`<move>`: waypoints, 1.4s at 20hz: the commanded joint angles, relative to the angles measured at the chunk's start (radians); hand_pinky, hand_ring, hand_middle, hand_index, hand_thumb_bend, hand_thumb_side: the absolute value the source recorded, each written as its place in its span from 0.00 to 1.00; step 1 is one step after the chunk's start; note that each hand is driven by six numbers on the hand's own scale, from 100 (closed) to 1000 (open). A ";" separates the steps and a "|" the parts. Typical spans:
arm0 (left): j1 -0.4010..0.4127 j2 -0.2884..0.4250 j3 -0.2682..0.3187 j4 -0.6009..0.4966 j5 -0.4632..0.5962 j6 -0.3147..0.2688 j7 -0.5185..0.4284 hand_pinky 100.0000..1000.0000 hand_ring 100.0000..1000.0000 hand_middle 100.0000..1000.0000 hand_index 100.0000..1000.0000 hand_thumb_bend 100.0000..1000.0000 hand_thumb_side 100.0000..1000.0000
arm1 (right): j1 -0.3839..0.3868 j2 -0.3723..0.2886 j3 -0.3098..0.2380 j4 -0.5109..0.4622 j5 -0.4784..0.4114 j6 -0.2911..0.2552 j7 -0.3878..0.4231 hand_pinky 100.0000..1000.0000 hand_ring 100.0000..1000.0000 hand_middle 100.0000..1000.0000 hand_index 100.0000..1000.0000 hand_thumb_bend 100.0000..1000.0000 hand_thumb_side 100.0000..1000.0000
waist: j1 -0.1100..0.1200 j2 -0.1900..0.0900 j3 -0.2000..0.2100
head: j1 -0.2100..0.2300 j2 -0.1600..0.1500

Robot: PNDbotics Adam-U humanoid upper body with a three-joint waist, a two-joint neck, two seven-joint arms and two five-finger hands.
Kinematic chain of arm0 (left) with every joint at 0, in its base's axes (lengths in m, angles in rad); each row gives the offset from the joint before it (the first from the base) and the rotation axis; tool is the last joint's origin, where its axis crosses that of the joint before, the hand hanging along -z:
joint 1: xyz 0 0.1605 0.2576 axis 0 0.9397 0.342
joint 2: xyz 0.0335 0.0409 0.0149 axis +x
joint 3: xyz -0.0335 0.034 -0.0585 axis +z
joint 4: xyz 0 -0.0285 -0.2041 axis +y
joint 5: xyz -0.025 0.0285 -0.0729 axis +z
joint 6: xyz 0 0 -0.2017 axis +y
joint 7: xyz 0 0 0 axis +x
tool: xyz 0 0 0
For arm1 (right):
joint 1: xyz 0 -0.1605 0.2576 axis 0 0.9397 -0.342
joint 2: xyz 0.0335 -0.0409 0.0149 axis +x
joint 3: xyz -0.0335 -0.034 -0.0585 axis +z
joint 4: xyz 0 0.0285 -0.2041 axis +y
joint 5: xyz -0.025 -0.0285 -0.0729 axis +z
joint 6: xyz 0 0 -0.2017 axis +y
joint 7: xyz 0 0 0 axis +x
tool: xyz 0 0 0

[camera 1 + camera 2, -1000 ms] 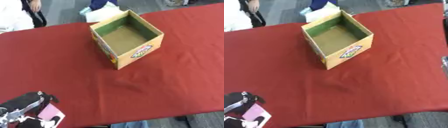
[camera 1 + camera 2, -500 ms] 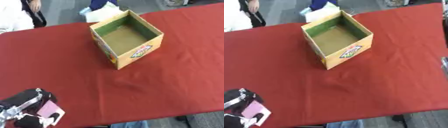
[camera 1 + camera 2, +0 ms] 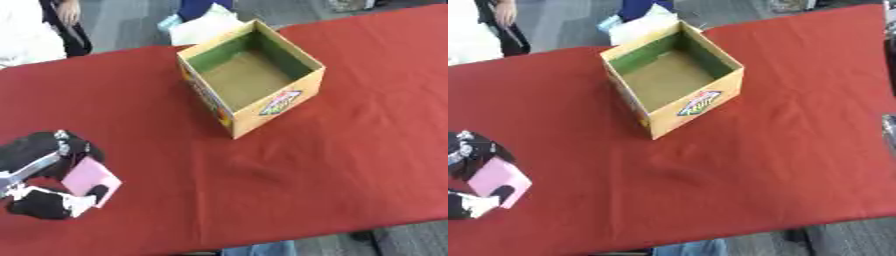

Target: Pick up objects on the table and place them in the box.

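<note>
Near the low left corner, well away from the box (image 3: 252, 75), the left hand (image 3: 44, 175) sits over the red cloth (image 3: 289, 170). It is black with some silver on it. Its fingers and thumb are bent round a pink block (image 3: 87, 177). The block is flat and square, and it sticks out between the thumb below and the fingers above. You can see the same hold from the right eye view, with the pink block at the left edge.

Up from the hand and off to the right stands the box. It is yellow card, with green on the inside walls and a brown floor. The top is open. A bright sticker shows on the side wall that faces the near edge of the table. The box is turned a bit, so one corner points down at the hand side.

Behind the box, past the far edge of the cloth, lies a pale bag (image 3: 203, 27).

At the right edge of the right eye view, level with the space below the box, a small grey bit (image 3: 889, 131) shows. I cannot tell what it is, or how the right hand is set.
</note>
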 commanded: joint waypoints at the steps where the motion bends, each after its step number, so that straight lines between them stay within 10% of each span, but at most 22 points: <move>1: -0.066 0.063 0.025 -0.014 0.012 -0.015 0.002 0.25 0.29 0.34 0.72 0.00 0.00 | -0.018 -0.019 -0.006 -0.015 -0.008 0.001 0.004 0.87 0.82 0.77 0.84 0.13 1.00 | -0.003 -0.007 -0.004 | 0.006 0.006; 4: -0.166 0.072 0.033 -0.014 0.033 -0.022 -0.010 0.24 0.28 0.34 0.71 0.00 0.00 | -0.024 -0.018 -0.004 -0.015 -0.009 0.000 0.007 0.87 0.82 0.77 0.84 0.13 1.00 | -0.004 -0.004 -0.013 | 0.012 0.006; 5: -0.197 0.071 0.034 -0.014 0.043 -0.025 -0.017 0.25 0.29 0.35 0.71 0.00 0.38 | -0.026 -0.018 -0.003 -0.015 -0.010 0.000 0.008 0.87 0.82 0.77 0.84 0.13 1.00 | -0.004 -0.003 -0.014 | 0.012 0.006; 6: -0.236 0.067 0.034 -0.014 0.055 -0.029 -0.025 0.25 0.30 0.36 0.71 0.00 0.00 | -0.029 -0.017 -0.001 -0.015 -0.011 0.000 0.009 0.87 0.82 0.77 0.84 0.13 1.00 | -0.005 -0.002 -0.019 | 0.017 0.006; 14: -0.528 -0.044 0.023 0.066 0.109 -0.029 -0.084 0.22 0.28 0.34 0.63 0.00 0.00 | -0.061 -0.006 0.007 -0.015 -0.020 -0.005 0.019 0.87 0.82 0.77 0.84 0.14 1.00 | -0.024 0.025 -0.051 | 0.052 -0.004; 28: -0.838 -0.306 -0.011 0.388 0.037 -0.222 -0.060 0.19 0.27 0.32 0.61 0.00 0.00 | -0.168 0.020 0.030 -0.015 -0.042 -0.025 0.046 0.87 0.82 0.77 0.84 0.14 1.00 | -0.043 0.107 -0.089 | 0.180 -0.121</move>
